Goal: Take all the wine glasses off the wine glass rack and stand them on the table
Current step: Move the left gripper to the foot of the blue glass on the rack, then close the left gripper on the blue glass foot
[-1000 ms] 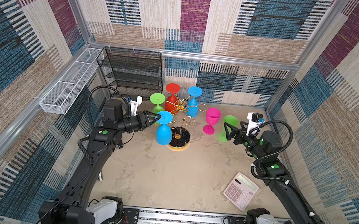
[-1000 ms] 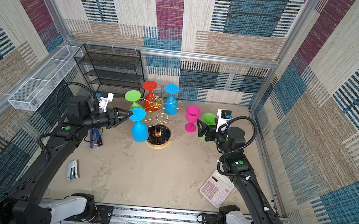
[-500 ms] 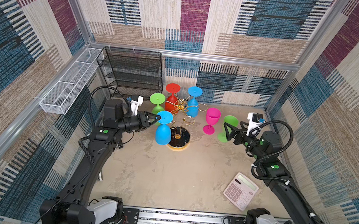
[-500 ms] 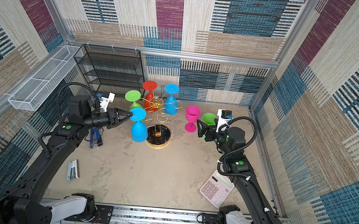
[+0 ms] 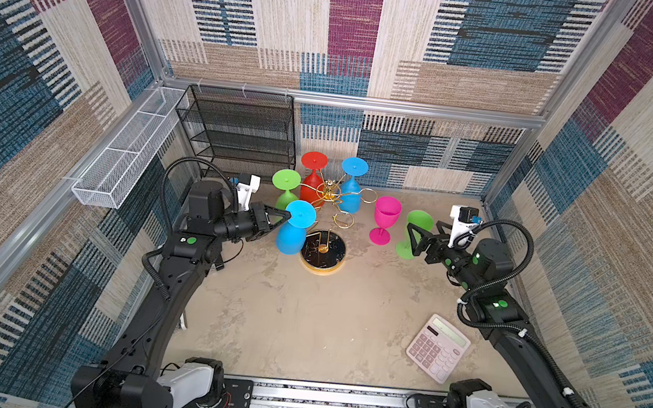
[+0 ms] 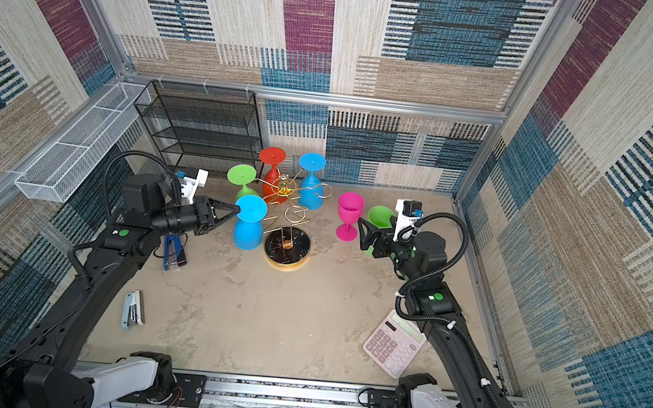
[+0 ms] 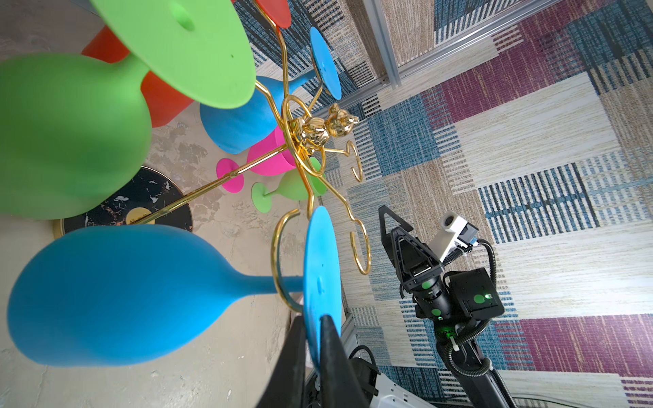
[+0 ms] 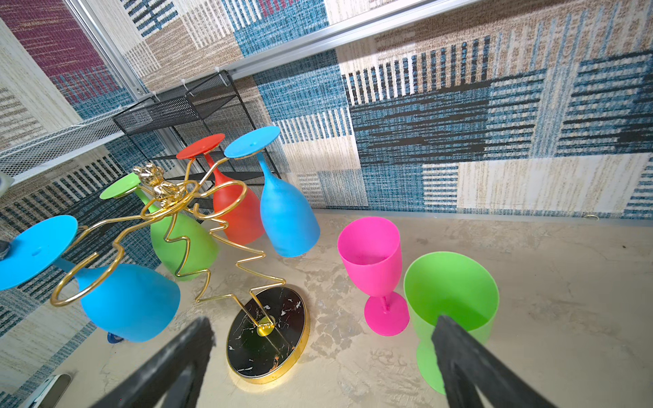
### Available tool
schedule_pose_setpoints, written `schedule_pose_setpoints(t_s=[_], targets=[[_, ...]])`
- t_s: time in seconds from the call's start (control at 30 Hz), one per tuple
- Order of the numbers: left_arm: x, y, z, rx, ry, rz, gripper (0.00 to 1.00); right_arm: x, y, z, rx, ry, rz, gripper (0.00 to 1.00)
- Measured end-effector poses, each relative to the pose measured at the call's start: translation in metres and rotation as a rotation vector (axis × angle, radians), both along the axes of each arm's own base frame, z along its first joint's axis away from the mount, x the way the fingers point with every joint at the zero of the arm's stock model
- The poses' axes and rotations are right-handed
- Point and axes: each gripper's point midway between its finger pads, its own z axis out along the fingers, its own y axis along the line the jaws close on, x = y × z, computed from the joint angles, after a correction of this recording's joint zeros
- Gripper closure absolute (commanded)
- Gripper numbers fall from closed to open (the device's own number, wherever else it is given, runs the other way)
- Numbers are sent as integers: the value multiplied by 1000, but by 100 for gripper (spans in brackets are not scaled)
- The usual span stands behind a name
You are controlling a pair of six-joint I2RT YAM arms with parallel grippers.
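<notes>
**Top views.** The wine glass rack (image 5: pixel 328 192) stands mid-table on its black base. Four glasses hang from it bowl-down. The near blue wine glass (image 5: pixel 291 238) hangs on the arm facing the left gripper (image 5: pixel 284 218), whose tips meet at the edge of the glass's foot. Both top views agree. The right gripper (image 5: pixel 423 228) is spread wide beside an upright green goblet (image 5: pixel 420 219).

**Left wrist.** The fingers (image 7: pixel 332 353) are clamped on the rim of the blue foot disc, a thin edge pinch. The stem sits inside a gold loop (image 7: pixel 277 261).
- Risk: the disc pivots or slips out of so shallow a hold and the glass drops.
- Risk: a pull away from the loop's mouth snags the stem, dragging or tipping the rack and swinging the lime glass (image 7: pixel 63 134) beside it.

**Right wrist.** The jaws are wide apart and hold nothing. One finger (image 8: pixel 459 353) overlaps the green goblet; I cannot tell whether they touch.
- Risk: a careless swing topples the goblet or the pink goblet (image 8: pixel 371 254) next to it.
</notes>
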Motion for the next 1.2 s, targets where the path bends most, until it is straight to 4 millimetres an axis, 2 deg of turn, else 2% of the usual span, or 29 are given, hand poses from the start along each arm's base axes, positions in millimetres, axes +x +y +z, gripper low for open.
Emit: schedule_pose_setpoints(t_s=[0.23, 1.0, 1.2], targets=[[-1, 0, 6, -26, -9, 10, 100, 0, 0, 0, 0, 0, 0, 1], [5, 0, 27, -118, -23, 21, 100, -9, -1, 14, 16, -33, 7, 1], [11, 0, 26, -121, -27, 22, 100, -11, -1, 18, 18, -38, 9, 1]])
